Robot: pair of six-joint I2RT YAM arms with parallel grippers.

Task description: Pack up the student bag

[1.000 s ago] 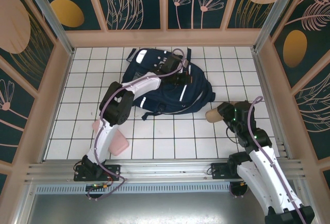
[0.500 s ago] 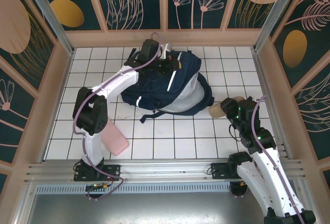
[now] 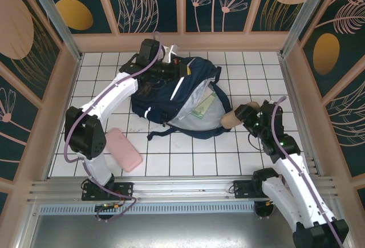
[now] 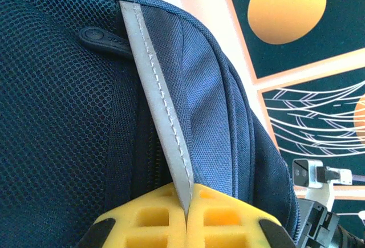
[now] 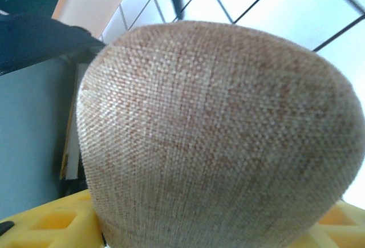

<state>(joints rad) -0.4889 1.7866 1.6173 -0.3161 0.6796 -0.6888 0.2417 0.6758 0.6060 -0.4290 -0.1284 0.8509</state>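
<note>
Top external view: open student bag lies just left of right gripper clasping a tan pouch; left gripper pinches its stripe.

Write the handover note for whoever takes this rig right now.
Left claw: shut on the bag's grey stripe.
Right claw: shut on a tan pouch, just beside the bag's open mouth.
Done: bag is open, with a green book inside.
Left: put the pouch in. The pink case lies on the table, not yet packed.
</note>
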